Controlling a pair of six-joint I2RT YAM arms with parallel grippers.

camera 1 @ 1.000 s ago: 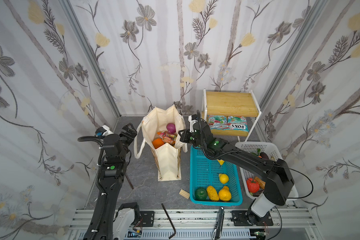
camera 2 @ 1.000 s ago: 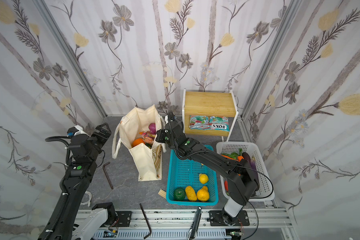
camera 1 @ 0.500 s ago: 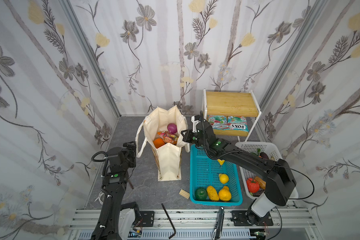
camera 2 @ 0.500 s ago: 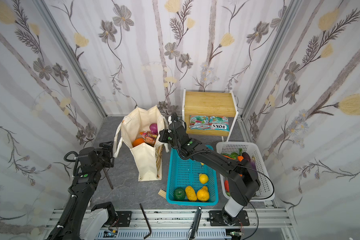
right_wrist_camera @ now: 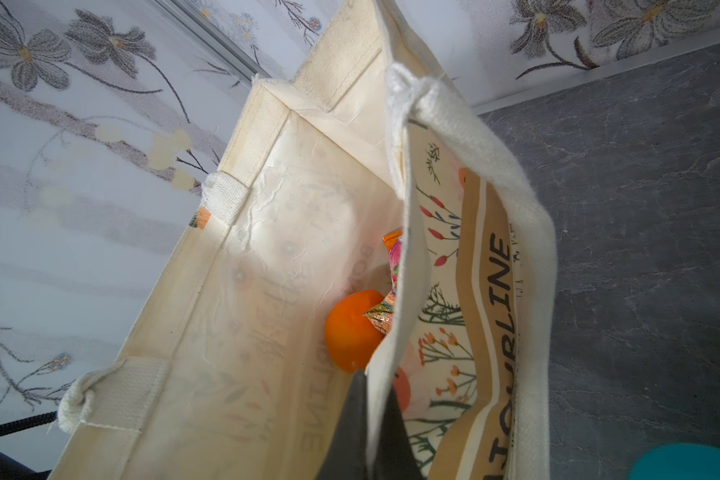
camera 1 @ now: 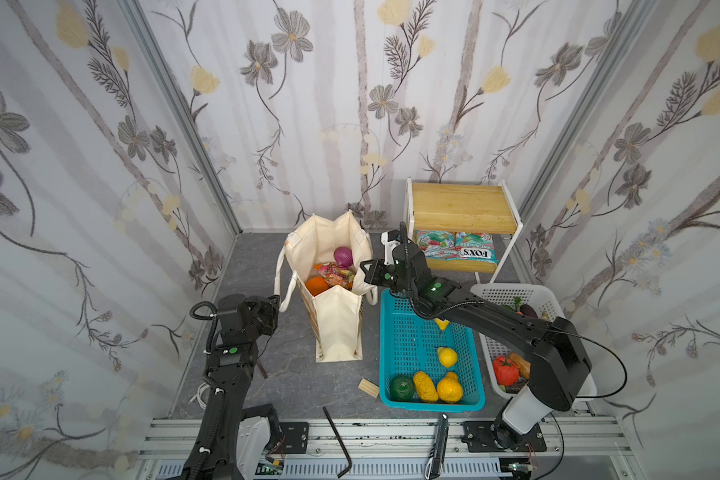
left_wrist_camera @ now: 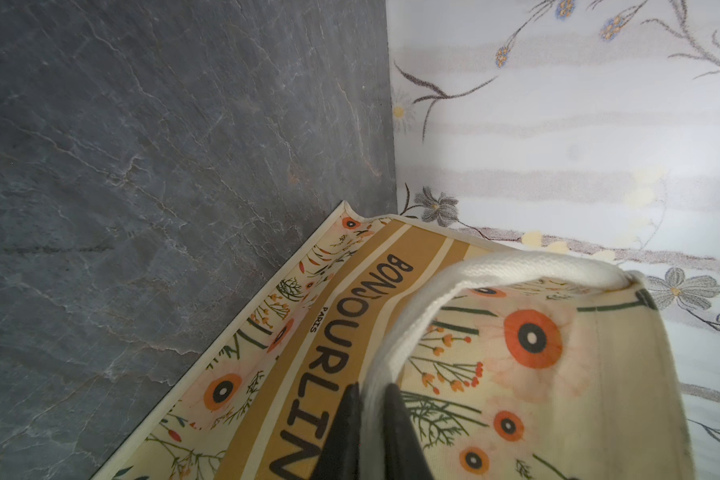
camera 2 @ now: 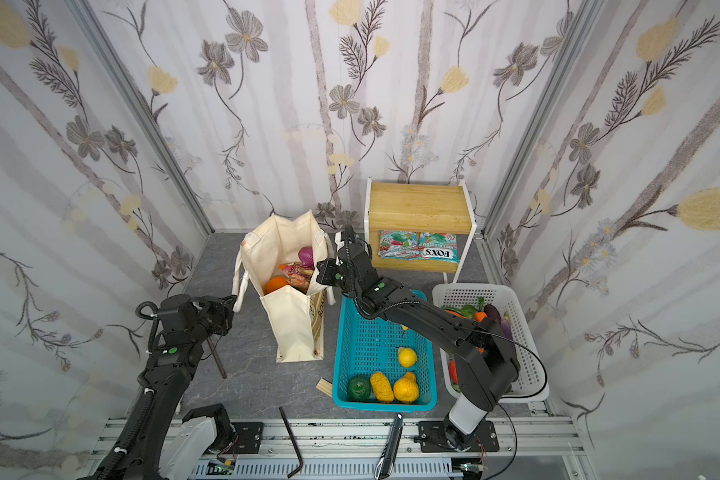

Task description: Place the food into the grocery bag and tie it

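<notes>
The bag (camera 1: 337,328) stands left of the basket (camera 1: 429,405), orange (right_wrist_camera: 350,328) and onion (camera 1: 344,255) inside. The left gripper (left_wrist_camera: 371,388) is clamped on its left handle (left_wrist_camera: 516,266), the right gripper (right_wrist_camera: 375,378) on its right rim (right_wrist_camera: 404,199), probably to keep the mouth wide; a lemon (camera 1: 447,356) waits in the basket.

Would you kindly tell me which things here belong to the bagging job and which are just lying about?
Job: cream floral canvas tote, white rope handle, purple onion, round orange fruit, crinkly orange packet, yellow lemon.
Lying about: teal-red FOX'S packets, dark green round fruit, white plastic basket, black hex key, small wooden block.
</notes>
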